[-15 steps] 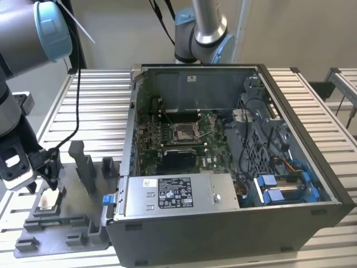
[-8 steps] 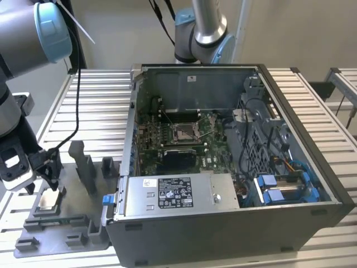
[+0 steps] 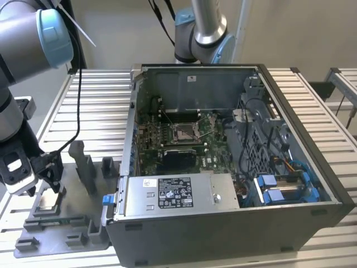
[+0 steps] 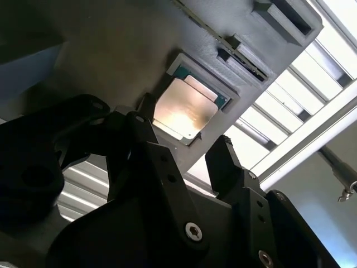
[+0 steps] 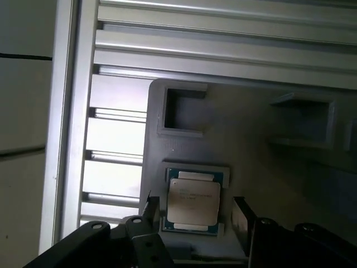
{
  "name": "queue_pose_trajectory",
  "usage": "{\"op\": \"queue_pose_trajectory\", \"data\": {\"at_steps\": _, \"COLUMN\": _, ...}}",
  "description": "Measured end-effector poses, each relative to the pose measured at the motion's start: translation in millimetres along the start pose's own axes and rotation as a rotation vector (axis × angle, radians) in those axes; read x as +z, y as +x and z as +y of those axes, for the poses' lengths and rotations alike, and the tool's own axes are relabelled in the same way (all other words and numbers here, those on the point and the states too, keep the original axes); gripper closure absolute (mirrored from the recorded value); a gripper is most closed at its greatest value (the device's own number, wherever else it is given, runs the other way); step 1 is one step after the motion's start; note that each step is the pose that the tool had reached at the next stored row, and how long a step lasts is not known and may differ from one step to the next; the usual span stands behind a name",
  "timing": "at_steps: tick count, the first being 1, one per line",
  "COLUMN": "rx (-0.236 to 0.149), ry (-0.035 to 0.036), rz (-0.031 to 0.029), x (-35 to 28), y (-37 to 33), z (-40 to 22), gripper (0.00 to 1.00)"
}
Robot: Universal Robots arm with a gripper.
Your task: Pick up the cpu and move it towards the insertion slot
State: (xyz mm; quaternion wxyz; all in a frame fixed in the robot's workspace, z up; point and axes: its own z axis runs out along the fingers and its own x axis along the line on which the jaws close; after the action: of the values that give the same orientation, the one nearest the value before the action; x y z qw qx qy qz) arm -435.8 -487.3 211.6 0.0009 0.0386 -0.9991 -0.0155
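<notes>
The cpu (image 5: 192,201) looks light, stiff, fragile; its opposite edges seem best to hold. My gripper (image 3: 49,185), at the exterior view's lower left, hangs open astride it.

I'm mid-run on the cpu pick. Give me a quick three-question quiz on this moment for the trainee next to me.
1. True or false: the cpu already sits in the insertion slot.
2. Pick one. The gripper is: A) shut on the cpu; B) open, with a finger on each side of the cpu; C) shut and empty above the insertion slot.
3. Fill in: the cpu lies in a recess of the grey ____.

Key: 1 false. 2 B. 3 tray.
</notes>
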Motion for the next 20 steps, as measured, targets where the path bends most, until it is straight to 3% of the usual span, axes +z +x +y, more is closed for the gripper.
{"op": "queue_pose_trajectory", "data": {"at_steps": 9, "rx": 0.012, "ry": 0.0000, "rz": -0.0004, "x": 15.6, "y": 0.8, "z": -0.4, "gripper": 0.00}}
{"op": "queue_pose_trajectory", "data": {"at_steps": 20, "rx": 0.012, "ry": 0.0001, "rz": -0.0003, "x": 23.8, "y": 1.2, "z": -0.6, "gripper": 0.00}}
